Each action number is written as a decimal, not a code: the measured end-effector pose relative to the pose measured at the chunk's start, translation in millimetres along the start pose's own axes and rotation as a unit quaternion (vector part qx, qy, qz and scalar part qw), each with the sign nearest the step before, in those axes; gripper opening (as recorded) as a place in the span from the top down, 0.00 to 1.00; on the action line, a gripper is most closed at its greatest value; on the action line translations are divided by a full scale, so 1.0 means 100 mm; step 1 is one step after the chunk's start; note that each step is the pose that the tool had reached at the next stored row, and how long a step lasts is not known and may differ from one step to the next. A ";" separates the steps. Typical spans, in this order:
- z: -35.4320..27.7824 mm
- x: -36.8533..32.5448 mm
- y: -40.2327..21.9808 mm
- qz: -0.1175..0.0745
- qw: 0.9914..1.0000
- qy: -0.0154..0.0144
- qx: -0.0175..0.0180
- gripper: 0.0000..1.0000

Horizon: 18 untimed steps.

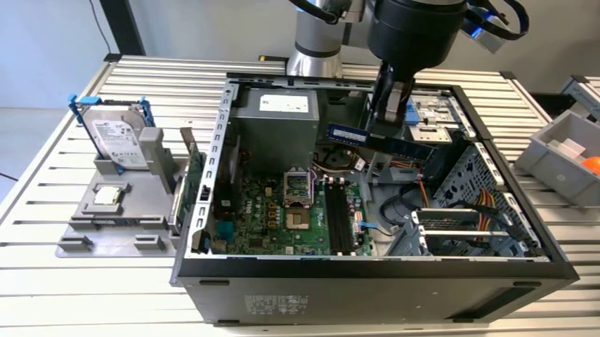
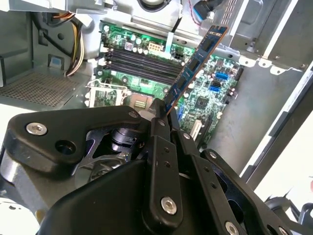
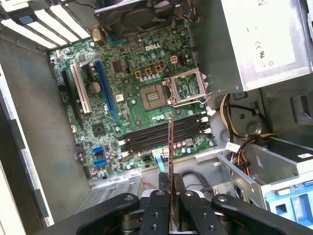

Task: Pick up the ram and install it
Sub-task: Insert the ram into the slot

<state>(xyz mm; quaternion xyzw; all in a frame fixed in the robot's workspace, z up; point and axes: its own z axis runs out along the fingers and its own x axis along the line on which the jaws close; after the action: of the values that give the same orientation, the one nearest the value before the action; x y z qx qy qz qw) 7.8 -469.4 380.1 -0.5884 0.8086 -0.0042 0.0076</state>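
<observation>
The ram (image 1: 380,141) is a long blue-grey circuit stick held level above the open computer case (image 1: 211,175), over its far right part. My gripper (image 1: 389,116) is shut on it near its middle. In the second wrist view the ram (image 2: 195,66) juts out from between the black fingers (image 2: 164,129) toward the green motherboard (image 2: 205,93). In the first wrist view the ram (image 3: 170,152) appears edge-on, hovering above the black memory slots (image 3: 161,134). In the exterior view the slots (image 1: 339,214) lie below and nearer than the stick.
A silver hard drive in a blue frame (image 1: 117,137) stands on a grey holder (image 1: 112,210) at the exterior view's left. A green card (image 1: 194,179) leans beside the case wall. The power supply (image 1: 277,116), cables (image 1: 450,203) and drive cage (image 1: 468,232) crowd the case. A grey bin (image 1: 567,158) sits at the right.
</observation>
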 end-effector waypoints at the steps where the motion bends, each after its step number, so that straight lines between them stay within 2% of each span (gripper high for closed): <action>1: 0.000 0.000 0.000 0.001 1.000 0.000 0.000 1.00; 18: 0.001 0.000 0.000 0.022 1.000 0.000 0.000 1.00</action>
<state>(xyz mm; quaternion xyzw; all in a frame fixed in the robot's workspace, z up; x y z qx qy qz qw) 7.8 -469.4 380.0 -0.5703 0.8214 -0.0043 0.0075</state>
